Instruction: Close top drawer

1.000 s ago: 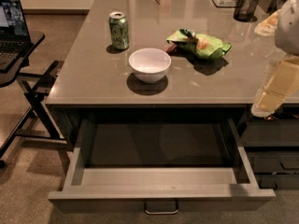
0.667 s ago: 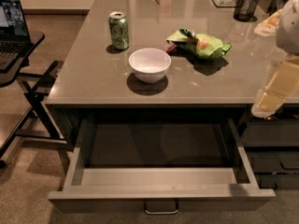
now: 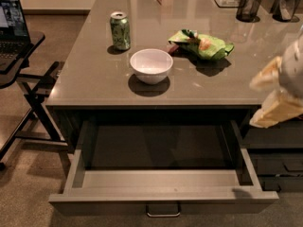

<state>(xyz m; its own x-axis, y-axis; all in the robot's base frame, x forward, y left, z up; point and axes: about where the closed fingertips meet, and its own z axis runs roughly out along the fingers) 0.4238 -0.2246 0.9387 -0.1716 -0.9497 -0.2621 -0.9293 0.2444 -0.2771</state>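
The top drawer (image 3: 109,201) is pulled far out from under the grey counter (image 3: 94,86). It is wide and shallow, with a dark grey front, a small silver loop handle (image 3: 163,213) at centre and a lighter grey inner box that looks empty. My gripper (image 3: 277,109) shows as a blurred cream and white shape at the right edge, over the counter's front right corner. It is above and behind the drawer's right end and apart from the drawer front and the handle.
On the counter stand a green can (image 3: 120,30), a white bowl (image 3: 151,66), a green snack bag (image 3: 201,44) and a black mesh cup (image 3: 248,6). Narrower dark drawers (image 3: 277,162) are at the right. A laptop (image 3: 12,22) sits on a folding stand (image 3: 33,93) at the left.
My gripper and arm at the right edge have shifted slightly down and to the left. The drawer is as far open as before, and the counter items have not moved.
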